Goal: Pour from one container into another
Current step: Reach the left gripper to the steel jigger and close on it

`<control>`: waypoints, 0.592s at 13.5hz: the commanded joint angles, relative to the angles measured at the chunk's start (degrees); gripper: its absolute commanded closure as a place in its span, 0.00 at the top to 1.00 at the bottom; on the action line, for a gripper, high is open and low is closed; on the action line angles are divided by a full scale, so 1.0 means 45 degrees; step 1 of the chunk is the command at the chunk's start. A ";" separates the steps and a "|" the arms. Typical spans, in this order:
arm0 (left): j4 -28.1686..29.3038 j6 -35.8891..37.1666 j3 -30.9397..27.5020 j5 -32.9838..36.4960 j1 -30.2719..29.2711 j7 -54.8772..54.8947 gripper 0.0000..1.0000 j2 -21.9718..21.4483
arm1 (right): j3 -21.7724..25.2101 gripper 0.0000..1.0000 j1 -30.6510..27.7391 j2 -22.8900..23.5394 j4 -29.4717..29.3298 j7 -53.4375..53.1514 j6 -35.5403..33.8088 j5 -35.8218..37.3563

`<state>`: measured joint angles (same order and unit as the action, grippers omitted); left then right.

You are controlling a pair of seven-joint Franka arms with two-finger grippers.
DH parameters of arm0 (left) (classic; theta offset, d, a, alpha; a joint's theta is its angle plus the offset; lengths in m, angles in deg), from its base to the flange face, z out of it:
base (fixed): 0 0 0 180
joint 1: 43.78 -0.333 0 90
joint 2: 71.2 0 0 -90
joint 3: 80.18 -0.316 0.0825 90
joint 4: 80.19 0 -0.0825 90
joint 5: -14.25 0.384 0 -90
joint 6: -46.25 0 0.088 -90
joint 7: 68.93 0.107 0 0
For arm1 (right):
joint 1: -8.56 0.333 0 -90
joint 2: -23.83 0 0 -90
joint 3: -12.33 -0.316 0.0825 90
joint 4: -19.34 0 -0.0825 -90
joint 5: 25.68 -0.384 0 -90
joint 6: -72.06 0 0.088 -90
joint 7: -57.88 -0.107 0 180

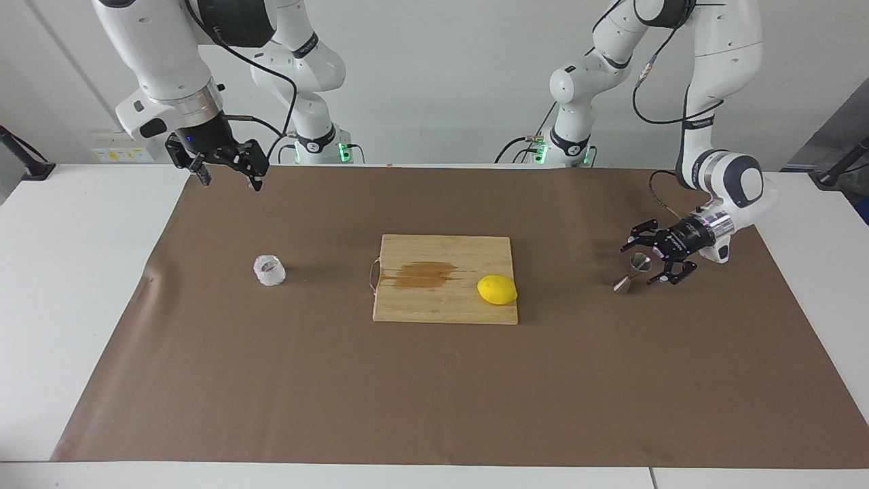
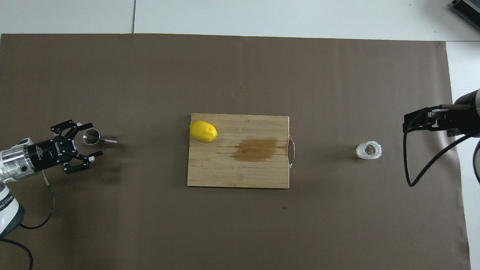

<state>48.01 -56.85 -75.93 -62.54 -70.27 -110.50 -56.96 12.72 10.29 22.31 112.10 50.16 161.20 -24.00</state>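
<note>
The clear faceted glass tumbler stands on the brown mat toward the right arm's end of the table; it also shows in the overhead view. The steel jigger stands toward the left arm's end, with its dark mouth up, and shows in the overhead view too. My left gripper lies level and low, open, with its fingers on either side of the jigger's upper cone. My right gripper is open and empty. It hangs high over the mat toward the right arm's end, apart from the tumbler.
A wooden cutting board lies in the middle of the mat with a dark wet stain on it. A yellow lemon rests on the board toward the left arm's end. The board has a thin metal handle on the tumbler's side.
</note>
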 commanded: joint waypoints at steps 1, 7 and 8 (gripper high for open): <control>0.0514 -0.0331 -0.0126 -0.0337 0.0205 0.0196 1.00 -0.0431 | 0.0030 1.00 -0.0054 -0.0248 0.0246 0.0252 -0.0043 -0.0080; 0.0690 -0.0350 -0.0126 -0.0591 0.0263 0.0215 0.86 -0.0548 | 0.0030 1.00 -0.0054 -0.0248 0.0226 0.0252 -0.0043 -0.0080; 0.0690 -0.0350 -0.0126 -0.0591 0.0302 0.0235 0.77 -0.0606 | 0.0030 1.00 -0.0054 -0.0248 0.0246 0.0252 -0.0043 -0.0080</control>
<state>48.90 -57.16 -75.92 -63.64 -70.18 -110.33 -57.38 12.72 10.29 22.31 112.10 50.16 161.20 -24.00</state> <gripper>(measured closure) 0.097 0.000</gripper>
